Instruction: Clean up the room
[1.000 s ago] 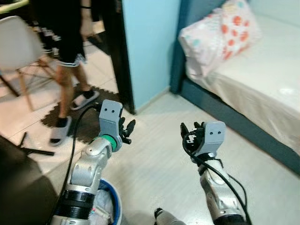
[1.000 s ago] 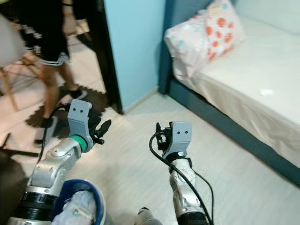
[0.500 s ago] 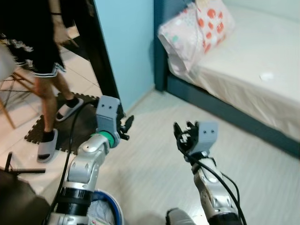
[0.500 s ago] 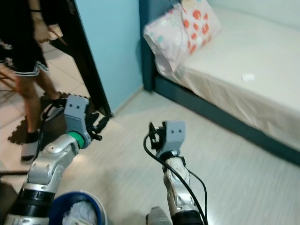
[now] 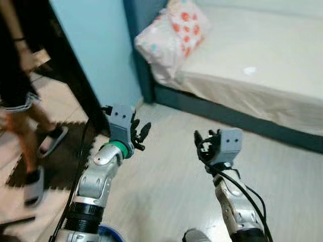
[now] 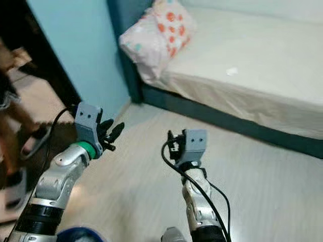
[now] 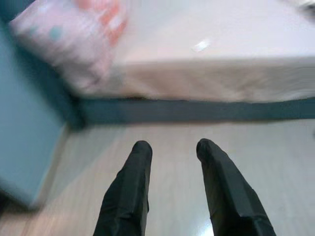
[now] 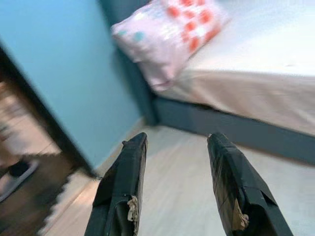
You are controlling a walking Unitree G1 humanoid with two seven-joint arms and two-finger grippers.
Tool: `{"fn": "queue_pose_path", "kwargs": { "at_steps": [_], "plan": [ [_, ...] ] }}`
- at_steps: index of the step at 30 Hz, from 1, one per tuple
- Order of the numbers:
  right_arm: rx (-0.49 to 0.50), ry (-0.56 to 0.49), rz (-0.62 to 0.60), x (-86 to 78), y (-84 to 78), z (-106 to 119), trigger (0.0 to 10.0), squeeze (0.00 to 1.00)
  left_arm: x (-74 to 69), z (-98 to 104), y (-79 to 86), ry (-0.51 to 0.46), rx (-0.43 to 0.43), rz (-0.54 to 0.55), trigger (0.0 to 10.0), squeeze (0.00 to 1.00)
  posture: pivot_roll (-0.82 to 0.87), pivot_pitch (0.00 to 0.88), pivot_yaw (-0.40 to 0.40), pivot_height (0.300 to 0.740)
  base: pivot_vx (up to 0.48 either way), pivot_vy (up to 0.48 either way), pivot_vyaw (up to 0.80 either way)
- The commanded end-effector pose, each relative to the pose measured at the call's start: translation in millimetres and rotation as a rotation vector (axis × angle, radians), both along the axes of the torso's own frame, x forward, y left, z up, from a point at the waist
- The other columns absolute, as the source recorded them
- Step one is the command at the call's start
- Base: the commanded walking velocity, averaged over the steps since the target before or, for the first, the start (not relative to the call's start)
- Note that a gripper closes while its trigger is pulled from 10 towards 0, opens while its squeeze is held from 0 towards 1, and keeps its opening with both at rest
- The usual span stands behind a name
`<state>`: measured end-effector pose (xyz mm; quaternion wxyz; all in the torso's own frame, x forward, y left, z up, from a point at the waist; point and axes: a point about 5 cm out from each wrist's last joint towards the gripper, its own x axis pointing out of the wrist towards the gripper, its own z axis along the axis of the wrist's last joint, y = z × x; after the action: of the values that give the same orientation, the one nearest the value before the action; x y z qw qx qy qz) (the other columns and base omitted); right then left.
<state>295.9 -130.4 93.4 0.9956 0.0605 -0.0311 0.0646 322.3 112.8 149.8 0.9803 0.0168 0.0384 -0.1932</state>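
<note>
- On the pale mattress of the bed (image 5: 282, 101), out toward the middle and well apart from the spotted pillow (image 5: 171, 33): a small white scrap (image 5: 250, 70), probably the thing to tidy, too small to name for sure.
- Lies ahead and up from both arms, slightly to the robot's right, beyond the dark bed frame and above floor level.
- Right gripper (image 5: 204, 141) raised over bare floor (image 5: 166, 181), fingers spread with nothing between them; judged the nearer of the two to the scrap.
- Left gripper (image 5: 139, 132) raised near the blue wall (image 5: 96, 55), fingers likewise parted and empty; pointed toward the bed's side, with the scrap ahead of it on the mattress.
- No long axis to read on the scrap; looks like a roundish fleck.
- Well apart from either gripper, so likely walking closer before any reach.
- Off to the robot's left, a person's legs (image 5: 20, 136) in sandals on the dark mat.
</note>
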Motion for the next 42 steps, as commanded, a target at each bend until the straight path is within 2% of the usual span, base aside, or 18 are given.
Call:
{"fn": "queue_pose_path", "kwargs": {
  "at_steps": [1, 20, 35, 39, 42],
  "plan": [
    [0.012, 0.013, 0.006, -1.3, 4.4, -2.8, 10.0, 0.00, -1.5, -8.9, 4.6, 0.024, 0.018, 0.008, 10.0, 0.00, -0.15, 0.032, 0.163, 0.740, 0.000, 0.000, -0.80],
    [0.019, 0.000, -0.013, 0.6, 1.4, -0.2, 10.0, 0.00, 3.5, -2.3, -3.3, -0.030, -0.001, -0.013, 10.0, 0.00, -0.17, 0.021, 0.167, 0.740, 0.000, 0.000, -0.80],
    [0.010, 0.001, -0.013, 3.8, -0.5, -0.5, 10.0, 0.00, 5.3, -3.4, -9.0, -0.051, -0.008, -0.021, 10.0, 0.00, -0.17, 0.000, 0.155, 0.740, 0.450, 0.000, -0.80],
    [-0.008, 0.009, 0.015, 5.3, 3.1, -1.9, 10.0, 0.00, 4.2, -5.7, -5.8, -0.049, -0.006, -0.004, 10.0, 0.00, -0.15, 0.000, 0.134, 0.740, 0.465, 0.000, -0.80],
    [-0.030, 0.009, 0.044, 6.4, 7.1, -2.0, 10.0, 0.00, 3.3, -7.6, -2.2, -0.047, -0.005, 0.014, 10.0, 0.00, -0.14, 0.000, 0.119, 0.740, 0.461, 0.000, 0.00]
  ]
}}
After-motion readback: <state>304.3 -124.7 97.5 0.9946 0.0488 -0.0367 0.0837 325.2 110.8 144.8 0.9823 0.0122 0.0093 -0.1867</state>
